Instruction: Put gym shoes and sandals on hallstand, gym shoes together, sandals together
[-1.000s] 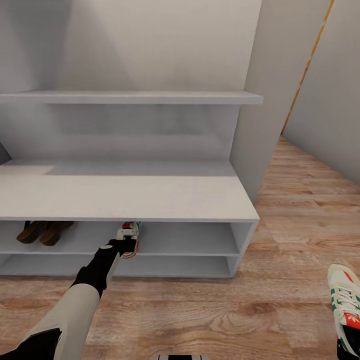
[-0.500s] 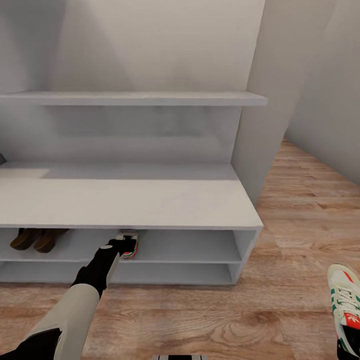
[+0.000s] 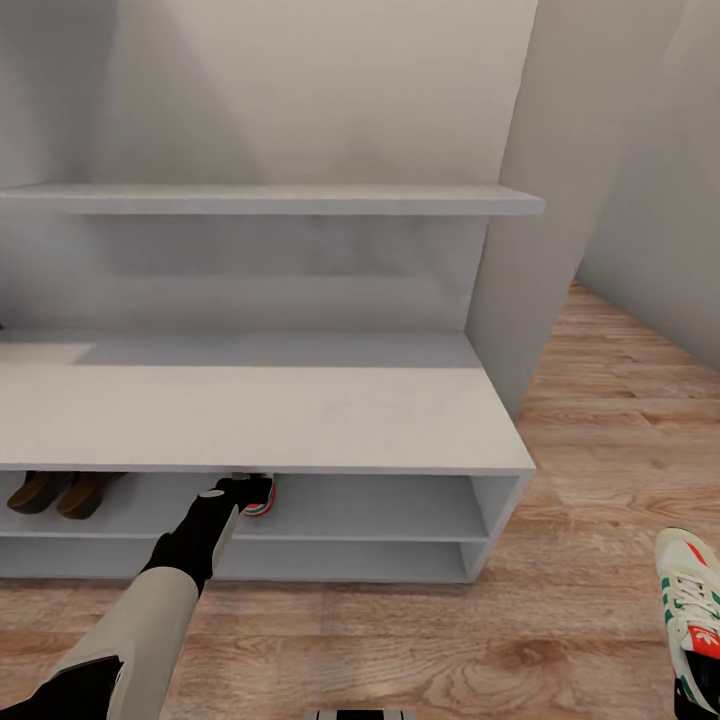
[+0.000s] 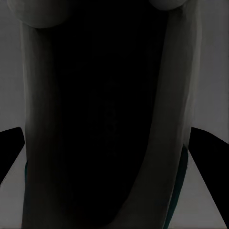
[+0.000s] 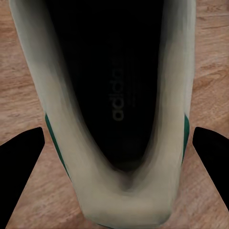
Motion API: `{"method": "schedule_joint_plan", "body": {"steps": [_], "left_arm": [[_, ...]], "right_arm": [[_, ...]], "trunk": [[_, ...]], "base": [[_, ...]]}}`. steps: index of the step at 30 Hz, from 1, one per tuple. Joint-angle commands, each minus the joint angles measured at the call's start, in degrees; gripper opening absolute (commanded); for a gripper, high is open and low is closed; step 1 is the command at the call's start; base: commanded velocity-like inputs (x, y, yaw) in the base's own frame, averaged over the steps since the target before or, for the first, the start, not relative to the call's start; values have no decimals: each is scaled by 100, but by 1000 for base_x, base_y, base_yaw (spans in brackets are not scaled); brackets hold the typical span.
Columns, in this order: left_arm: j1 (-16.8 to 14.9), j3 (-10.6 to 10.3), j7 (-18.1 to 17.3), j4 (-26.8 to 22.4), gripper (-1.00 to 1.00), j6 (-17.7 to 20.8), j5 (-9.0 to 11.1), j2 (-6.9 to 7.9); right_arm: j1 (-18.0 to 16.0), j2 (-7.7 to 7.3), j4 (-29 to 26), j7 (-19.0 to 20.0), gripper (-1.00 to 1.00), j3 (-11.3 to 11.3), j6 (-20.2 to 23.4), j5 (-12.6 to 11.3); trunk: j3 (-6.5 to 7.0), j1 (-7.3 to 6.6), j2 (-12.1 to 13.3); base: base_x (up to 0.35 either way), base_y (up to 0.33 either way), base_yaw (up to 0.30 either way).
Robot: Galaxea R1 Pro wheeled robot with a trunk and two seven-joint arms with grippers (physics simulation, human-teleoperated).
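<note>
Between the earlier frames and now the head view has drifted, so the hallstand (image 3: 300, 420) sits lower and looks larger, and the first gym shoe (image 3: 260, 495) lies deeper under the bench top, on the upper tier. Left gripper (image 3: 245, 490) stays at its heel; whether its jaws grip cannot be told. Right gripper (image 3: 700, 700), at 4 o'clock, carries the second gym shoe (image 3: 690, 600) above the wood-plank floor (image 3: 600, 420). Both sandals (image 3: 60, 493) rest at 9 o'clock on that tier.
</note>
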Motion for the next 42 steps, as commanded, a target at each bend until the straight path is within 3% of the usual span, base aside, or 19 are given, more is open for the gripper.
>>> {"method": "schedule_joint_plan", "body": {"steps": [1, 12, 13, 23, 34, 39, 42], "left_arm": [[-3, 47, -52, -12, -100, 25, -58, -9], [-3, 79, -85, -12, -100, 24, -52, 0], [-1, 85, -87, -12, 100, 24, -51, 0], [-4, 112, -64, -12, 100, 24, -49, 26], [10, 78, -62, -7, 100, 1, -51, 35], [113, 75, -93, 71, 100, -510, -71, 45], [555, 90, -148, 19, 100, -982, -51, 57]], "right_arm": [[-5, 2, 6, -4, -100, -19, -18, 58], [-5, 2, 7, -4, -100, -19, -18, 58], [-5, 2, 7, -4, -100, -19, -18, 58], [-5, 2, 7, -3, -100, -19, -18, 58], [-5, 3, 7, -4, -100, -19, -18, 58], [-5, 10, 7, -3, -100, -19, -18, 58], [-5, 10, 7, -3, -100, -19, -18, 58]], "trunk": [[-5, -1, -2], [-5, -1, -2], [-5, -1, -2], [-5, -1, -2], [-5, -1, -2], [-5, -1, -2], [-5, -1, -2]], "base": [[39, 0, 0], [7, 0, 0], [0, 0, 0], [-1, 0, 0], [-288, 0, 0], [-335, 0, 0], [-335, 0, 0]]}}
